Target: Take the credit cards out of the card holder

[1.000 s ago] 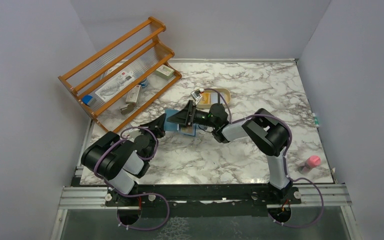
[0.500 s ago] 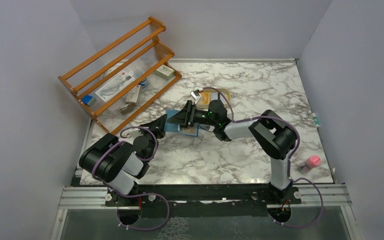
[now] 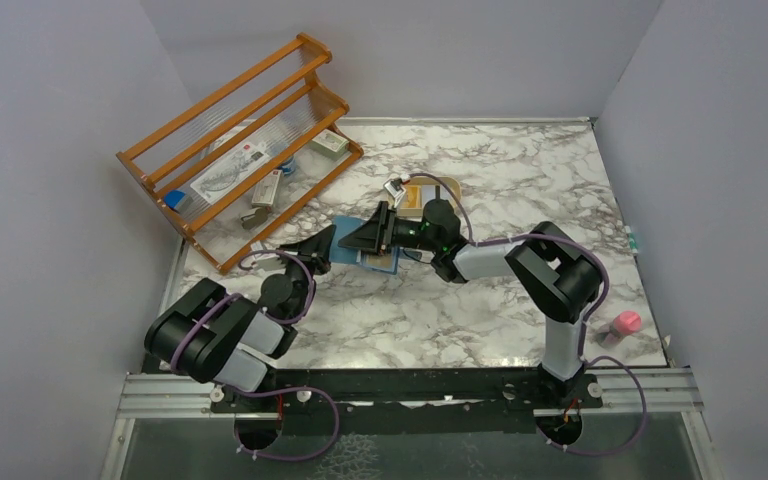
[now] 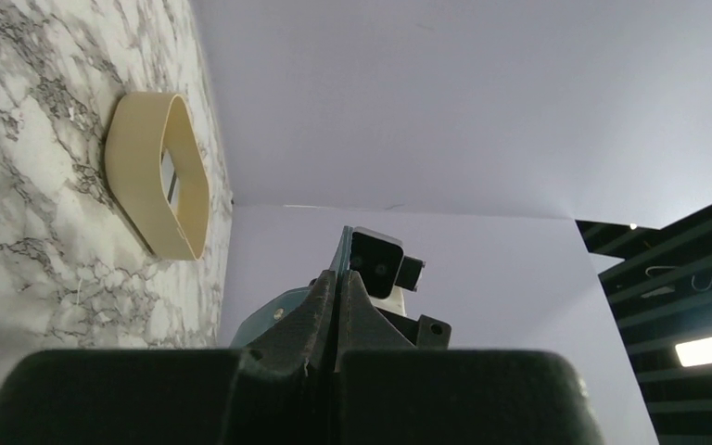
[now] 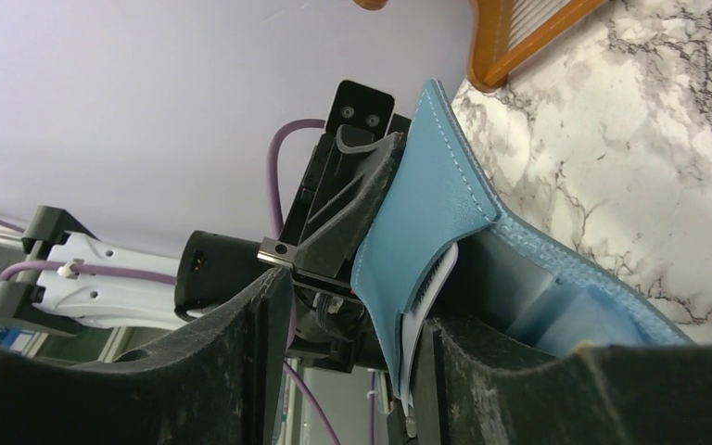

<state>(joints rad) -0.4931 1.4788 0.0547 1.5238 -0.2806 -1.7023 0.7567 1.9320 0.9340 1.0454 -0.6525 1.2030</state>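
The teal-blue card holder [image 3: 344, 246] is held up on edge over the marble table, left of centre. My left gripper [image 3: 322, 243] is shut on its thin edge [image 4: 343, 248]. My right gripper [image 3: 368, 234] is open around the holder's other flap [image 5: 431, 199]. A pale blue-white card [image 5: 426, 298] with a dark striped edge sticks out of that flap against my right finger [image 5: 482, 371]. The other finger [image 5: 250, 362] stands apart from it. A yellow card [image 3: 384, 263] shows at the holder's near side in the top view.
A cream rounded tray [image 3: 448, 184] with small items lies just behind the grippers; it also shows in the left wrist view [image 4: 148, 176]. A wooden rack [image 3: 240, 150] with packets stands at the back left. A pink object [image 3: 625, 322] lies at the near right.
The right arm's elbow has swung to the right and the left arm's elbow has sunk toward the near left. The holder has stayed almost in place between the grippers.
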